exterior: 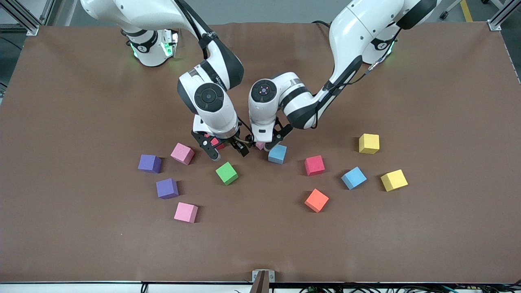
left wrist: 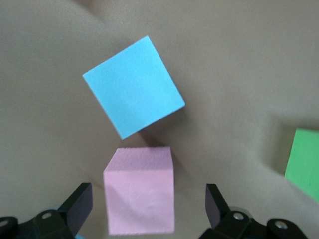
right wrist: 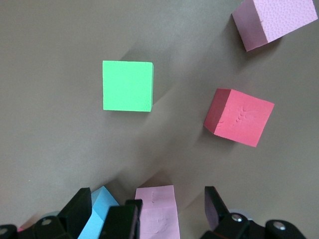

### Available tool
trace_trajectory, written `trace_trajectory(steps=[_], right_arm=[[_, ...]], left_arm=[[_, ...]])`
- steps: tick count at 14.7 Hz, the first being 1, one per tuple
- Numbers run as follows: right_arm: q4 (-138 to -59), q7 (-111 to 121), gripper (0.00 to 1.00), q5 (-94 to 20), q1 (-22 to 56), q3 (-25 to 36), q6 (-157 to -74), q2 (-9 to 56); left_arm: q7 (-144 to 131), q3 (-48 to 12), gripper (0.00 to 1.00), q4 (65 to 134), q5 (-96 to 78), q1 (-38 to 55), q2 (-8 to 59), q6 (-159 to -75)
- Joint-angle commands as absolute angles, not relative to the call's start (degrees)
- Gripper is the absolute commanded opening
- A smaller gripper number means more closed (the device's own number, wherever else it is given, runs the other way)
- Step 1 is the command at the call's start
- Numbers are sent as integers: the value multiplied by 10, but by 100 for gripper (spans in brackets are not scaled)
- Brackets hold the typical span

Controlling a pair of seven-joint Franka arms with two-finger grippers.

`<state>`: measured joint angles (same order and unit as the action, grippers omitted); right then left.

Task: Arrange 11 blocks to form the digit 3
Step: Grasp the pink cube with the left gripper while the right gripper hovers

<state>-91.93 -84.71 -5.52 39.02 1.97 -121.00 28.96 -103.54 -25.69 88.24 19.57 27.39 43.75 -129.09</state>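
My left gripper (exterior: pixel 264 144) (left wrist: pixel 148 204) is open above a pink block (exterior: pixel 259 145) (left wrist: pixel 140 196). A light blue block (exterior: pixel 277 154) (left wrist: pixel 132 84) lies just next to it, nearer the front camera. My right gripper (exterior: pixel 226 149) (right wrist: pixel 147 209) hangs open and holds nothing, over a red block (exterior: pixel 214 142) (right wrist: pixel 239 117) and close to the green block (exterior: pixel 226 173) (right wrist: pixel 127 85). The other blocks lie scattered: pink (exterior: pixel 182 153), purple (exterior: pixel 149 163), red (exterior: pixel 314 165), orange (exterior: pixel 316 200). No digit 3 shows.
Two yellow cubes (exterior: pixel 368 143) (exterior: pixel 393 180) sit toward the left arm's end, with another light blue block (exterior: pixel 353 178) beside them. A purple block (exterior: pixel 167 188) and a pink block (exterior: pixel 186 212) lie toward the right arm's end. The two grippers hang close together.
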Motion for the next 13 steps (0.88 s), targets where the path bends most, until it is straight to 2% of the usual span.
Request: trace_trajectory(steps=[1,8,9,11,12,13], right_arm=[[-921,-848,100,-52,384,24,-1210,286],[-940,-822,100,-33,349,26,-1212,285],[-948,-821,100,-29,346,26,-1212,284],[-961,-821,100,-22,345,26,-1212,282],[-971,-820,100,-18,342,26,-1217,280],[-986,-820,100,-16,340,26,-1230,277]], left_arm=[[-1054,-233,100,853,188,307,454,-1278],[-1070,-231,100,867,193,314,461,-1276],[-1071,-231,93,867,193,314,461,-1275],[-1071,-231,58,870,193,314,461,-1275],[-1071,-231,46,872,193,314,460,-1276],[-1073,-231,39,876,192,314,456,-1275]])
